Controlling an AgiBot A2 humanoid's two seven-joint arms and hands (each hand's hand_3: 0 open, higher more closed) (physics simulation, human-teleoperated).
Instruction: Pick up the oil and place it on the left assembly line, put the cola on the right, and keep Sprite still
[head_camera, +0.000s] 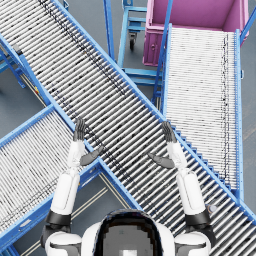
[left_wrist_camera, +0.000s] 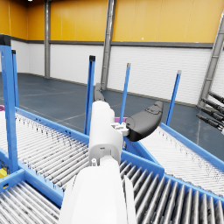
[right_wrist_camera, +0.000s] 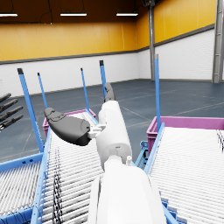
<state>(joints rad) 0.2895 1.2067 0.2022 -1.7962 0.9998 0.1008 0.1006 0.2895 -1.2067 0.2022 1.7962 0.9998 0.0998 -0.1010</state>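
- Warehouse hall with yellow-over-white walls (left_wrist_camera: 148, 43) and a grey floor, full of blue-framed roller lines.
- Middle conveyor (head_camera: 115, 95) runs diagonally from far left to near right. The left conveyor (head_camera: 27, 160) butts up against it on the near left, and the right conveyor (head_camera: 200, 90) sits far right.
- Pink bin (head_camera: 197, 15) stands at the far end of the right conveyor.
- Left hand (head_camera: 81, 145) is wide open, fingers straight and pointing away, thumb stuck out toward the other hand. It holds nothing and touches nothing, hanging above the middle conveyor's left rail. The left wrist view (left_wrist_camera: 109, 120) shows it the same, well up off the rollers.
- Right hand (head_camera: 170, 147) mirrors it: spread flat, thumb pointing inward, empty, above the middle conveyor near its right rail. It also shows in the right wrist view (right_wrist_camera: 105, 124).
- Oil, cola and Sprite: can't tell where they are or how they look, since only a small round top, likely of a can or bottle, shows on the middle conveyor beside the right forearm.
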